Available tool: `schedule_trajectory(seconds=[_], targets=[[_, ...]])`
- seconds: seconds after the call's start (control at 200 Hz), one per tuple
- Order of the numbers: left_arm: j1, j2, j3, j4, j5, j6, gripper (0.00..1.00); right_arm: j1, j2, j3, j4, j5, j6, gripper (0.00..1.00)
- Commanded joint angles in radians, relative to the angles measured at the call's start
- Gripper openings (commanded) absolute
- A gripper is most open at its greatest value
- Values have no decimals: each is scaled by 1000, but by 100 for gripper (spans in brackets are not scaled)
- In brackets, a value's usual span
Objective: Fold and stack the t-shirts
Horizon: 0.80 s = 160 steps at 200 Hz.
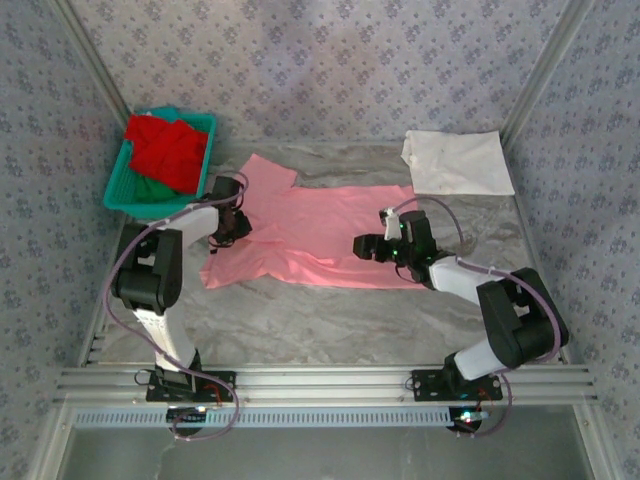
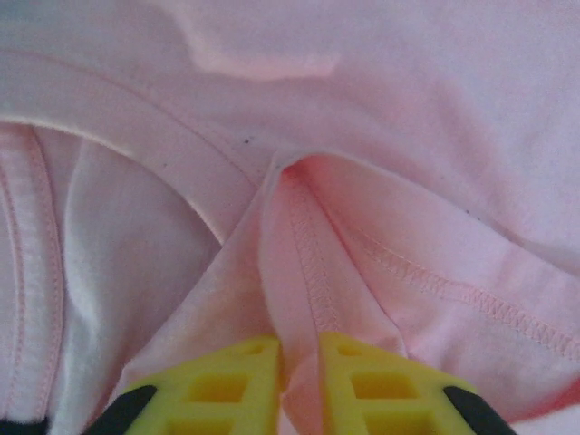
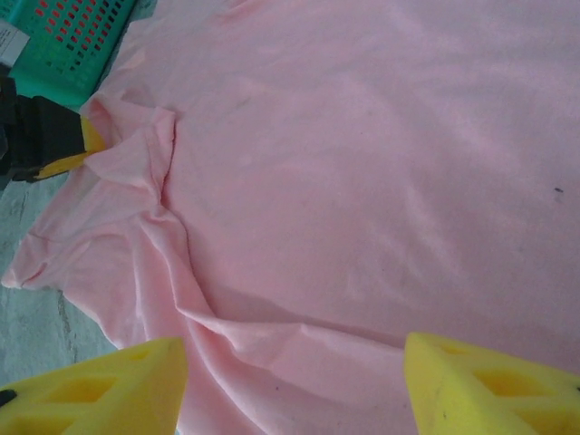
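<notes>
Pink t-shirt (image 1: 310, 235) is lying flat just beside the teal basket (image 1: 118, 182); left gripper (image 2: 299, 349) is pinching its basket-side seam, likely to start a fold, while right gripper (image 1: 366, 246), farther from the basket, is hovering spread wide.

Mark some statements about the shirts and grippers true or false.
1. The left gripper pinches a fold of the pink shirt. True.
2. The right gripper holds the white shirt. False: it is open over the pink shirt; the white shirt lies apart, at the far right.
3. The red shirt lies in the basket. True.
4. The pink shirt is folded small. False: it lies spread across the table.
</notes>
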Motion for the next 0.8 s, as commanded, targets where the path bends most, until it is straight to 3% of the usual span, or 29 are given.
schedule_trajectory(seconds=[0.0, 0.14, 0.49, 0.755, 0.795], targets=[[3, -7, 35, -8, -10, 13, 9, 9, -43, -13, 22, 0, -22, 67], [3, -12, 53, -19, -12, 20, 0, 10, -47, -11, 15, -1, -24, 68], [-11, 30, 166, -60, -11, 43, 0, 12, -49, -5, 3, 2, -27, 70], [-30, 180, 368, -141, 13, 95, 0, 14, -52, -5, -4, 7, -32, 71], [-32, 201, 403, -164, 13, 101, 9, 15, -52, -5, -4, 7, -33, 72]])
